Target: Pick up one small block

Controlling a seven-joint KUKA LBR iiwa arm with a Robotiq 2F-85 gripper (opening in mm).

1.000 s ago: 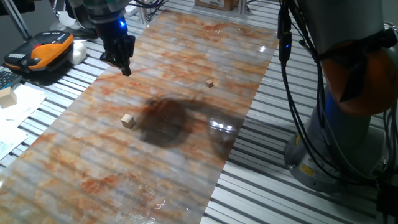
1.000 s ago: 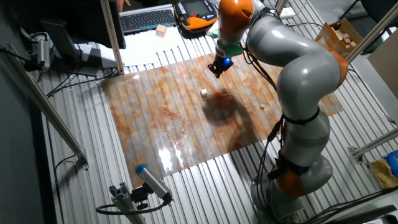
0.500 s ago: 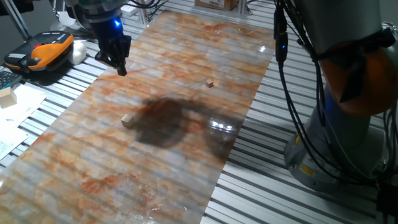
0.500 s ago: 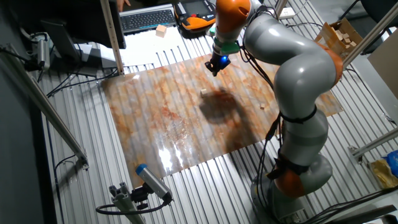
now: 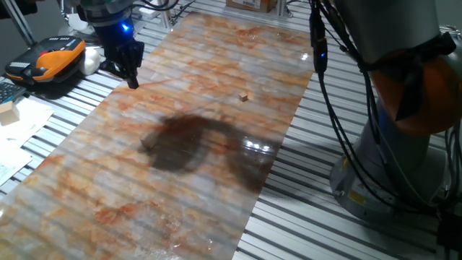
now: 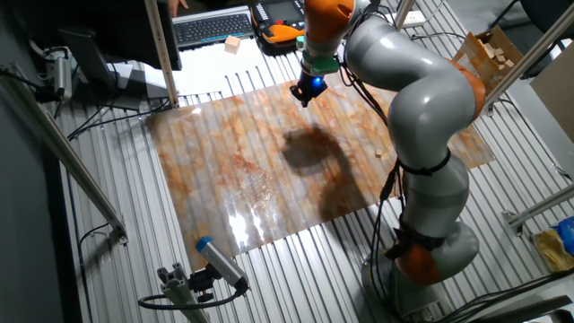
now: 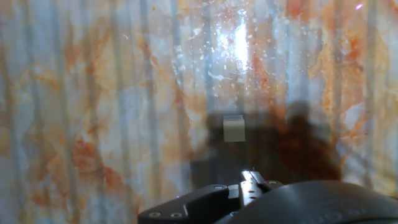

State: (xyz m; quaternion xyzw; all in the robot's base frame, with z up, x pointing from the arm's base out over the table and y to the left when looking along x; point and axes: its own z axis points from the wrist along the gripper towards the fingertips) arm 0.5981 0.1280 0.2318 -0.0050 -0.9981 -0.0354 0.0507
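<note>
Small block: pale cube lying flat on the marbled sheet of the tabletop, centre of the hand view at the edge of the arm's shadow; in one fixed view it sits left of centre inside that shadow, barely discernible, untouched. Pincer: upper left of that view, raised well apart from the block, carrying nothing; it is clenched. Tiny brownish cube: upper centre, apart, not the target.
</note>
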